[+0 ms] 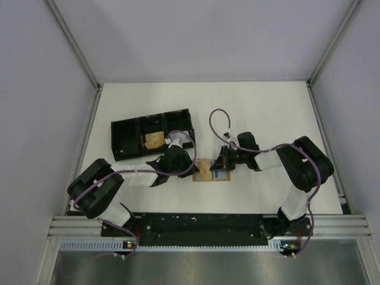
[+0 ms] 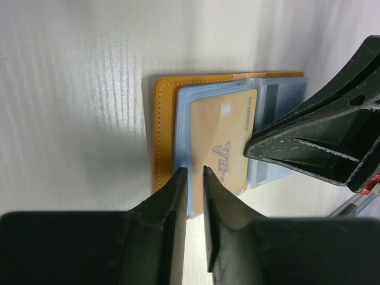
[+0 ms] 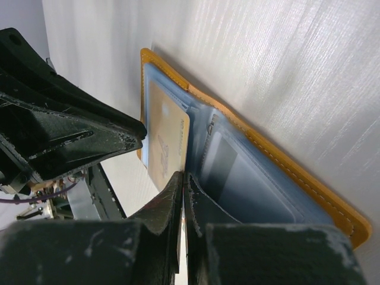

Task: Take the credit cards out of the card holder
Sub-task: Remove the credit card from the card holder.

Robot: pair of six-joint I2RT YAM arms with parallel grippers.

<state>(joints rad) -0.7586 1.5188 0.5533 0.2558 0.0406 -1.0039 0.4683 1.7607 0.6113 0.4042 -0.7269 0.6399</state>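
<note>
Card holder [image 1: 203,170] open flat, long axis left-right; left pincer [image 2: 193,171] barely parted, empty; right pincer [image 3: 183,176] closed, touching holder.

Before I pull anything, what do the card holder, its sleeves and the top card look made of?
The card holder is probably leather or an imitation: matte orange-tan, with pale stitching along its edge. The sleeves seem to be soft translucent blue plastic, slightly glossy, with pocket edges showing through. The card is likely stiff plastic: tan with a light sheen and raised lettering.
</note>
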